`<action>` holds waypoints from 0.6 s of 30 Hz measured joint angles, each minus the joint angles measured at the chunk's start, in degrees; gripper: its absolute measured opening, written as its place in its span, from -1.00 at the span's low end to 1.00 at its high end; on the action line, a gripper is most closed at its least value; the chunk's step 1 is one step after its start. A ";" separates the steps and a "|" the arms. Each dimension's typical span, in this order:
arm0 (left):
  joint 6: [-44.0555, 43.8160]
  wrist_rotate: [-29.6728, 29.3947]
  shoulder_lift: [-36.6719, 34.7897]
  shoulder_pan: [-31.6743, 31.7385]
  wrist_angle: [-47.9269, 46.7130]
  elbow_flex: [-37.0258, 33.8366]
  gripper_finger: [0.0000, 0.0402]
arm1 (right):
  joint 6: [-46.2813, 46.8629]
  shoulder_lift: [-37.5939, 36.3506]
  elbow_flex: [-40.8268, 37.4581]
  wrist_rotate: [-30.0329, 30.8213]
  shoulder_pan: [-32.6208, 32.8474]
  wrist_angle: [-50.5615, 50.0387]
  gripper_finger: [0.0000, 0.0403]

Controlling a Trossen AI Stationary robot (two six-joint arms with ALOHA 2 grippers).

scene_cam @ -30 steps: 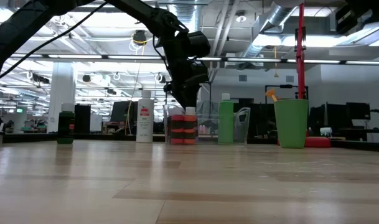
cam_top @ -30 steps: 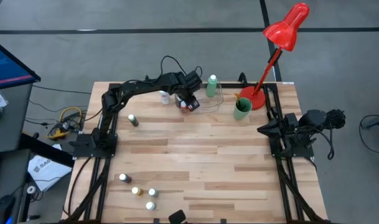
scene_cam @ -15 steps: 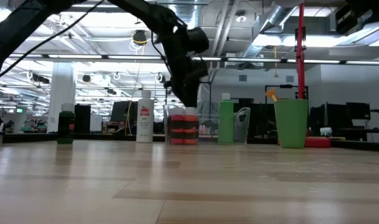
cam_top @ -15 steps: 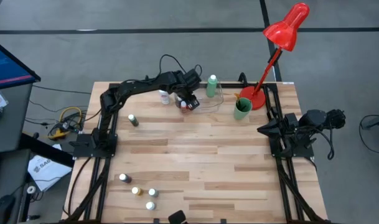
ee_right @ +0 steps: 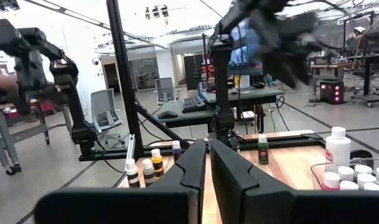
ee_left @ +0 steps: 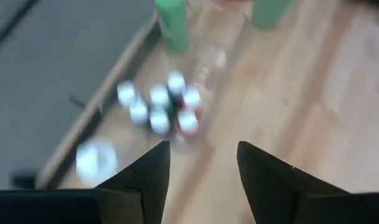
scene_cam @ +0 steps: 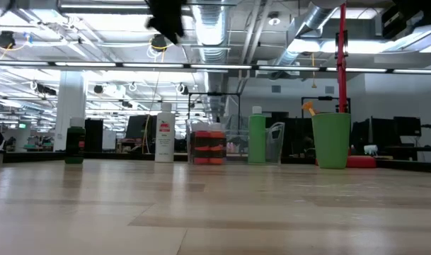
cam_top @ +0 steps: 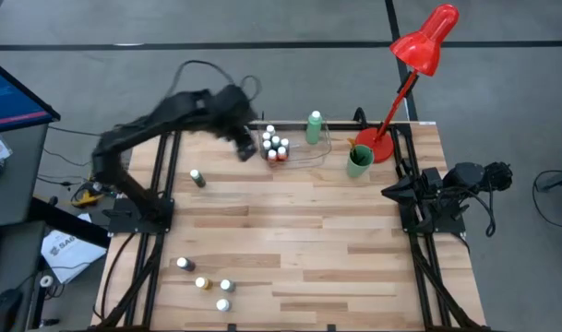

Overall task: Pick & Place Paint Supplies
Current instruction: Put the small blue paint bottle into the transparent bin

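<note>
The paint supplies were split between two places when your left arm came away. A cluster of small white-capped bottles [cam_top: 276, 148] stood together inside the clear plastic tray [cam_top: 308, 155] at the far edge of the table [cam_top: 299, 240], just beside the tall green bottle [cam_top: 314, 128] and the tall white bottle [cam_top: 244, 144].

A second before, your left gripper [cam_top: 244, 143] had been low over that cluster, with its fingers down among the bottles. By this moment it had lifted and swung back toward the left side of the table, and in the low view only a dark blur of it showed near the ceiling lights. Its own wrist camera looked down on the cluster from well above, and the two dark fingers [ee_left: 149, 171] stood apart with nothing between them. So you had let a bottle go in the tray and were carrying nothing.

That reads as one more placement done, with more to come. A lone dark-green bottle [cam_top: 197, 178] remained on the left of the table, and four more small bottles [cam_top: 207, 281] sat grouped near the front left corner, well apart from the tray. I'd judge the nearest lone bottle your likely next pick.

Your right gripper [ee_right: 208, 168] waited at the right edge of the table, its fingers pressed together on nothing, as its wrist view showed. The green cup [cam_top: 358, 162] and the red lamp [cam_top: 419, 55] stood near the tray, untouched.
</note>
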 joint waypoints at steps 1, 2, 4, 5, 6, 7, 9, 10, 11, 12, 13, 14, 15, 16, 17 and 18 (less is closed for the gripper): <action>-1.95 -0.01 -2.18 -0.90 -3.37 0.00 -0.12 | 0.01 -0.01 0.00 -0.01 0.00 0.00 -0.89; -4.24 -0.01 -4.38 -2.07 -6.53 0.00 -0.11 | 0.00 0.00 0.00 -0.02 -0.02 0.00 -0.89; -8.68 0.10 -8.53 -4.89 -12.35 0.00 -0.10 | 0.01 -0.01 0.00 0.00 -0.01 0.00 -0.89; -11.16 0.08 -10.30 -6.70 -14.77 0.00 -0.09 | 0.00 0.00 0.00 -0.01 -0.01 0.00 -0.89; -13.90 0.14 -12.04 -8.76 -16.83 0.00 -0.09 | 0.01 0.00 0.00 0.00 0.00 0.00 -0.89; -16.65 0.34 -13.69 -10.97 -18.65 0.00 -0.08 | 0.01 -0.01 0.00 0.00 0.00 0.00 -0.89; -22.68 0.48 -16.75 -15.92 -21.24 0.00 -0.08 | 0.02 0.00 0.00 0.00 0.00 0.00 -0.89; -25.58 0.47 -18.08 -18.55 -22.11 0.00 -0.08 | 0.00 0.00 0.00 0.00 0.00 0.00 -0.89; -28.52 0.45 -19.20 -21.33 -23.12 0.00 -0.09 | 0.00 0.00 0.00 0.00 -0.01 0.00 -0.89; -31.31 0.43 -20.10 -24.06 -23.79 0.00 -0.09 | 0.00 0.00 0.00 0.00 0.00 0.00 -0.89; -33.79 0.38 -20.75 -26.99 -24.35 -0.03 -0.09 | 0.00 0.00 0.00 0.00 0.00 0.00 -0.89; -36.03 0.04 -21.21 -29.89 -24.40 -0.37 -0.09 | 0.02 0.00 0.00 0.00 0.00 0.00 -0.89; -37.93 -0.16 -21.73 -32.66 -24.24 -1.12 -0.09 | 0.01 -0.02 0.00 0.00 -0.01 0.00 -0.89; -39.73 -0.50 -22.25 -35.54 -24.26 -2.34 -0.09 | 0.02 -0.01 0.00 -0.01 0.00 0.00 -0.89; -41.50 -0.69 -22.55 -38.08 -24.36 -3.67 -0.09 | 0.00 0.00 0.00 0.00 0.00 0.00 -0.89; -43.07 -0.98 -22.84 -40.43 -24.36 -5.23 -0.09 | 0.01 0.00 0.00 0.00 -0.02 0.00 -0.89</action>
